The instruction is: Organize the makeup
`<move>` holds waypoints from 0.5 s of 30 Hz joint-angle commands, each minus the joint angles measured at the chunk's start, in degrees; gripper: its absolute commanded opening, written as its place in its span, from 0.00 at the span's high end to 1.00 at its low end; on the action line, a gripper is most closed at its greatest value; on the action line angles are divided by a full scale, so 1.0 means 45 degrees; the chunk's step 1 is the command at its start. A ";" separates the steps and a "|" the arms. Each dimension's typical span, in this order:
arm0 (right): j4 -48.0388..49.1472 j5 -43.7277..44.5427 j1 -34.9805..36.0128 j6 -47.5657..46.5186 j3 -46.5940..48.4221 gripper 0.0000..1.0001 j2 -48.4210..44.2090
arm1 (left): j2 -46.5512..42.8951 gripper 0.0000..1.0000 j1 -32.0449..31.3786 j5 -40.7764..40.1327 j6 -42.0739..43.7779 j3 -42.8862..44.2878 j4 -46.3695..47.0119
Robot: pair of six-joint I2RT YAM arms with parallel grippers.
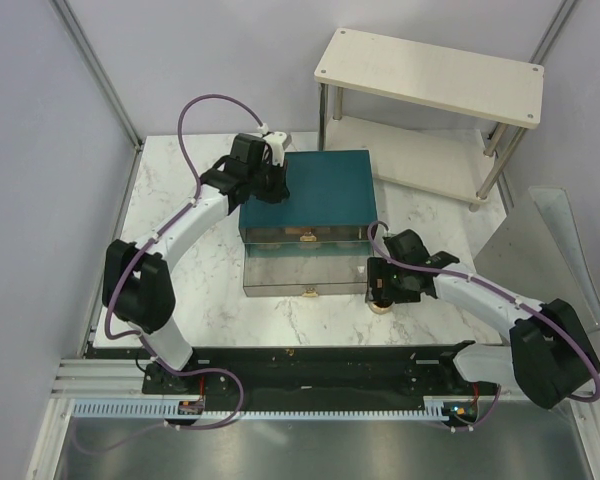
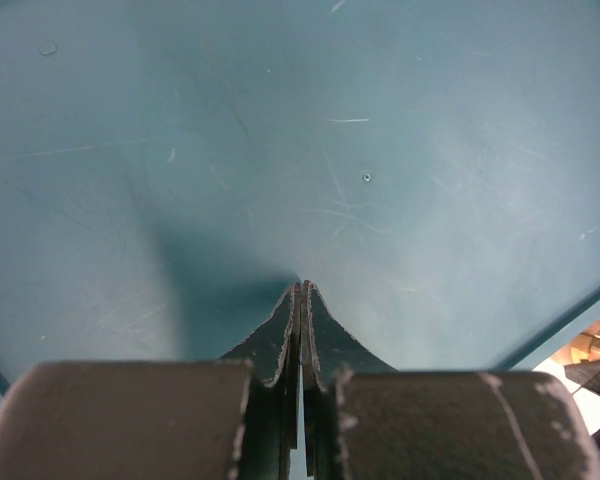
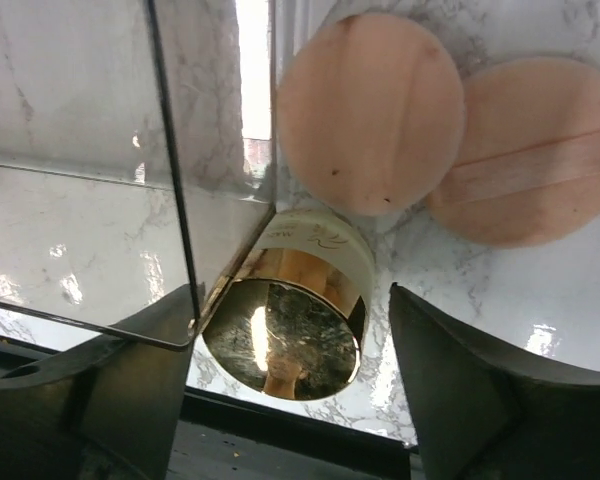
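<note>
Overhead view first: the teal box [image 1: 320,190] sits mid-table with its clear drawer [image 1: 300,270] pulled out toward the arms. The left gripper [image 1: 268,178] rests on the box's top near its far-left corner, probably bracing it. The right gripper [image 1: 384,290] hangs just off the box's front-right, beside the drawer's corner.

Left wrist view: pretty much all teal lid. The left gripper [image 2: 301,292] is pressed fully together, holding nothing, tips down on the box.

Right wrist view is the useful one. The gold-rimmed compact [image 3: 285,325] lies on the marble, touching the drawer's corner at the box's front-right. The two peach pads [image 3: 370,110] sit just beyond it, one overlapping the other. The right gripper [image 3: 292,300] straddles the compact with jaws spread wide and a gap on each side, so nothing's gripped yet.

The left finger [image 3: 100,400] looks awfully close to the clear wall, so nudging away from the box before closing seems smart. Centre up and squeeze slowly, since that shiny round rim could squirt out.
</note>
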 commanded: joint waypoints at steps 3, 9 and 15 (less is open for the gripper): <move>0.1262 0.0754 0.0036 0.0637 -0.0028 0.43 0.0487 | 0.0151 0.98 0.0070 0.0728 -0.0392 0.0456 -0.0036; -0.0493 0.1730 0.0036 0.1008 0.0381 0.91 0.0176 | 0.0443 0.98 0.0070 0.0787 -0.0353 0.0592 -0.0114; -0.1940 0.1887 0.0056 0.1009 0.1143 1.00 -0.1093 | 0.0853 0.98 0.0070 0.0885 -0.0450 0.0963 -0.0231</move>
